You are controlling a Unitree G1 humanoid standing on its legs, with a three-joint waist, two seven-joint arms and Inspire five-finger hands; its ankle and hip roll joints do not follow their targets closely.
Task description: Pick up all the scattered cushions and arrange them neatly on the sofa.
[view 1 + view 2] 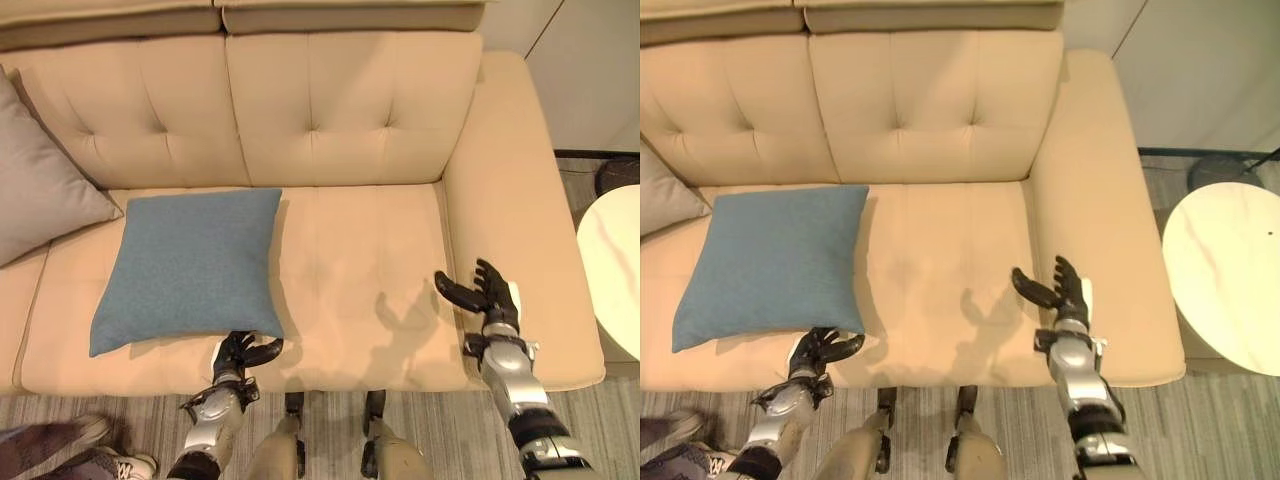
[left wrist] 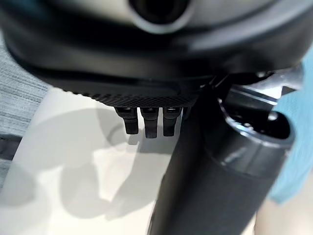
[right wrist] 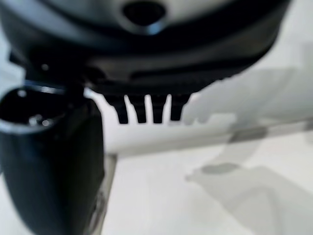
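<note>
A blue square cushion (image 1: pixel 190 265) lies flat on the left half of the beige sofa's seat (image 1: pixel 360 290). A grey cushion (image 1: pixel 40 190) leans against the backrest at the far left. My left hand (image 1: pixel 238 355) hovers at the seat's front edge, just off the blue cushion's near right corner, open and empty; its wrist view shows straight fingers (image 2: pixel 146 122) and a strip of blue cushion (image 2: pixel 298 147) beside the thumb. My right hand (image 1: pixel 488 295) is open over the seat's right end beside the armrest, holding nothing, with its fingers (image 3: pixel 146 110) straight.
A round white side table (image 1: pixel 612 260) stands right of the sofa's armrest (image 1: pixel 510 200), with a dark round object (image 1: pixel 618 175) on the floor behind it. A person's shoes (image 1: pixel 100 450) rest on the striped rug at the lower left.
</note>
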